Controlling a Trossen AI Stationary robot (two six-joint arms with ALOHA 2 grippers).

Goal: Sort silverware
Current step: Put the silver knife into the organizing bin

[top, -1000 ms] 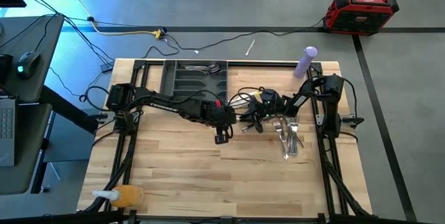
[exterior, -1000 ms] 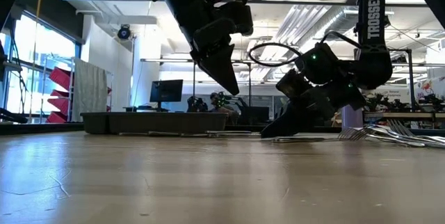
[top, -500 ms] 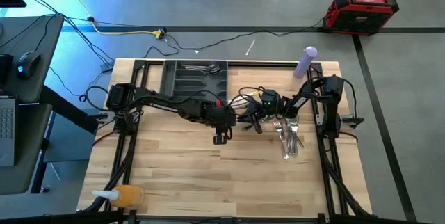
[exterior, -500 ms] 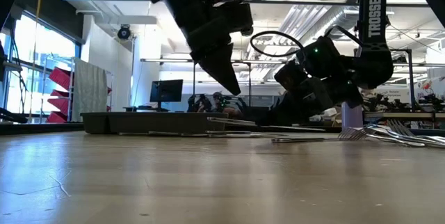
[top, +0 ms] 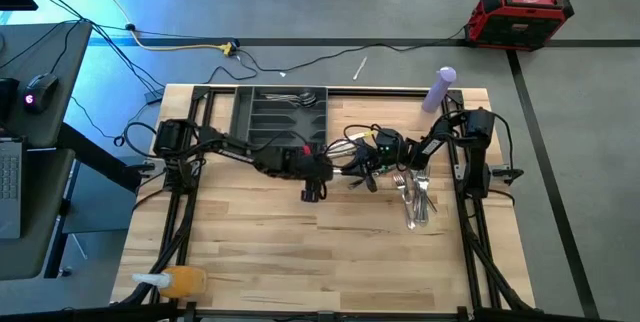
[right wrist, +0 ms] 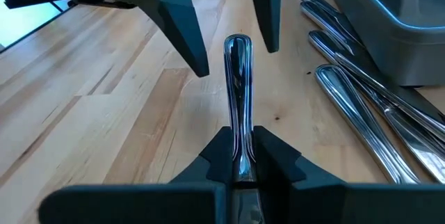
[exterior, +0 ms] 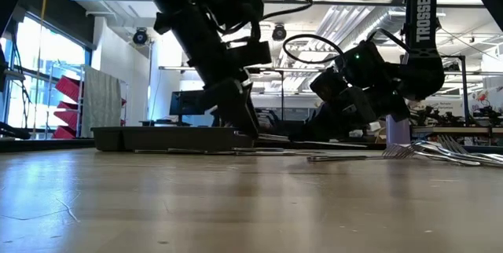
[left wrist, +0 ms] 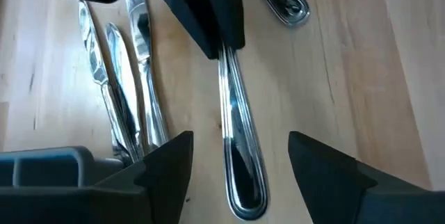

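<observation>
The right hand (right wrist: 240,165) pinches a utensil (right wrist: 238,78), its handle pointing level between the wide-spread left hand (left wrist: 240,158).

Silverware pile (top: 416,202) lies right of the tray (top: 282,110) on the table (top: 300,252).

Held utensil (right wrist: 237,78) head hidden behind right jaws; type unclear.

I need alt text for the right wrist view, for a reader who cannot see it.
The right gripper holds a silver utensil handle out over the wooden table, between the open fingers of the left gripper. More silverware lies beside a dark grey tray.
</observation>
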